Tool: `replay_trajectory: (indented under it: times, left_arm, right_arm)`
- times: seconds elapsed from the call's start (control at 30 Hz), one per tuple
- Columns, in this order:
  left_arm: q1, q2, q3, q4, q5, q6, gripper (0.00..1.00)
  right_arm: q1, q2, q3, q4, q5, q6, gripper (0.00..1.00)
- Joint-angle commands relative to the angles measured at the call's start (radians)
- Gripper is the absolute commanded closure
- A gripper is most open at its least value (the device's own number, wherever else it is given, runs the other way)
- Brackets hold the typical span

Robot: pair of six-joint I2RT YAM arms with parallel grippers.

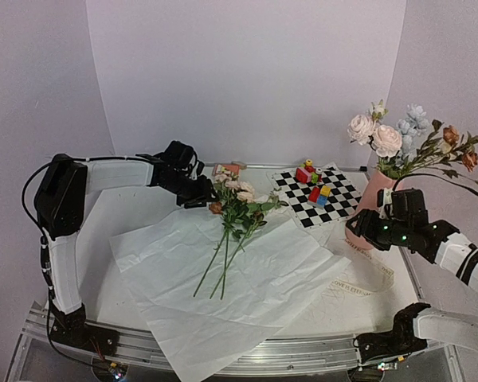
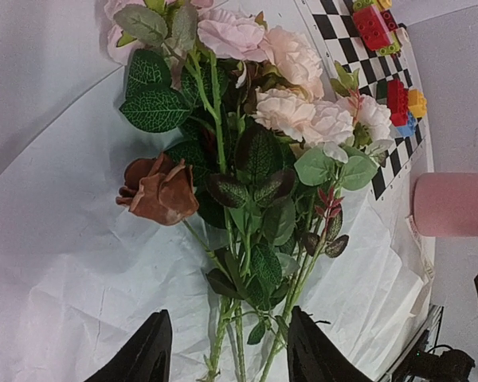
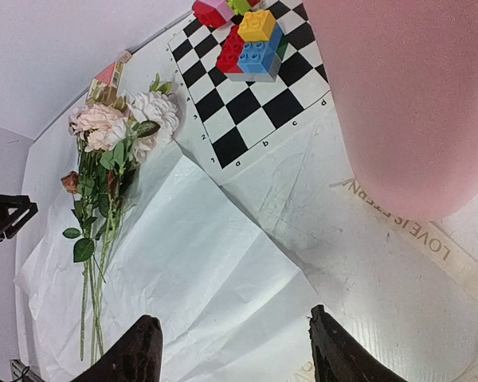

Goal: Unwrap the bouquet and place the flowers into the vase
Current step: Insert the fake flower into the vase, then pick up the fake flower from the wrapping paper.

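Well, the unwrapping looks done: the big creased paper sheet [image 1: 247, 278] lies opened out flat over most of the tabletop [image 1: 111, 207], no longer around anything. The pink vase [image 1: 376, 191] stands at the right edge, and a bunch of blooms [image 1: 386, 139] already rises from its mouth, so I'd say part of the placing is done too. What's left is the loose flowers [image 1: 235, 219], a small bundle lying on the far part of the sheet, heads toward the back wall and stems pointing toward the arms, well apart from the vase.

The left hand [image 1: 193, 191] hangs just beside the flower heads; its wrist view shows the fingers spread with the green stems running between them, released and, as far as I can tell, gripping nothing. The right hand [image 1: 366, 227] sits low next to the vase foot, fingers spread too, with only bare paper showing between them.

Between flowers and vase lies a checkerboard mat [image 1: 334, 203], touching the sheet's edge, so the carry has to pass over or round it. A printed ribbon [image 3: 430, 239] trails flat by the vase base. Small toy blocks [image 1: 317, 191] are stacked on the mat, easy to knock
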Motion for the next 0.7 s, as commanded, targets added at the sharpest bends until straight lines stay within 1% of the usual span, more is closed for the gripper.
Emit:
replay_trajectory:
  times: [0.0, 0.13, 0.27, 0.47, 0.67]
  left_arm:
    - [0.004, 0.034, 0.084, 0.040, 0.034, -0.018, 0.49]
    - [0.005, 0.065, 0.109, 0.047, 0.043, -0.023, 0.44]
    - [0.005, 0.092, 0.127, 0.057, 0.048, -0.037, 0.43]
    - [0.003, 0.104, 0.138, 0.071, 0.056, -0.053, 0.42]
    - [0.004, 0.113, 0.131, 0.092, 0.050, -0.062, 0.39]
  right_arm:
    - [0.009, -0.015, 0.013, 0.018, 0.086, 0.036, 0.35]
    - [0.011, -0.014, 0.007, 0.018, 0.039, 0.041, 0.36]
    - [0.013, -0.035, -0.030, 0.018, 0.011, 0.064, 0.36]
    - [0.014, -0.072, -0.024, -0.001, 0.043, 0.053, 0.36]
    - [0.014, -0.134, -0.039, -0.009, 0.056, 0.044, 0.36]
